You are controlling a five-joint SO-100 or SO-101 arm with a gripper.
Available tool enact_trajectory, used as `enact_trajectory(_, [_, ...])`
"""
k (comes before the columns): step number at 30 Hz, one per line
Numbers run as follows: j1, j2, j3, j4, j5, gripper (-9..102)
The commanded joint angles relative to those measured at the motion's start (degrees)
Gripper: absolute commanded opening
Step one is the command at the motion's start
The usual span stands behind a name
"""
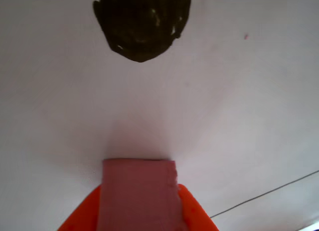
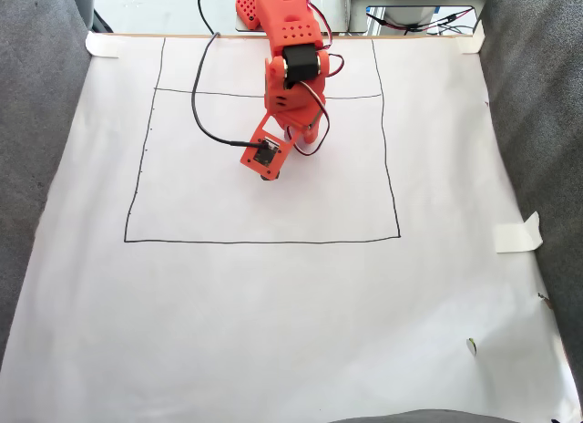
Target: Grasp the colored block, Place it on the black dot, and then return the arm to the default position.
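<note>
The arm stands over the white paper sheet in the fixed view, inside the drawn square. In the other view, the gripper is closed on the colored block, held short of the black dot. Judged status: grasp done; placement and return remain.

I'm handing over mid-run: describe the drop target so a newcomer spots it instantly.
In the other view, start from the white paper sheet that covers the table. Straight up the picture from the pink block held between the orange gripper jaws lies the black dot. It is a solid, ragged-edged blotch, unlike the thin drawn line nearby.
</note>
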Motion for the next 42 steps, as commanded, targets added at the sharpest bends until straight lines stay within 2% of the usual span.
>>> enact_trajectory(1, [-0.5, 1.0, -2.1, -0.3, 0.9, 0])
enact_trajectory(12, [-1.6, 5.0, -2.1, -0.6, 5.9, 0])
enact_trajectory(28, [2.0, 15.1, -1.6, -7.1, 20.2, 0])
enact_trajectory(42, [7.1, 19.1, 0.8, -15.7, 40.7, 0])
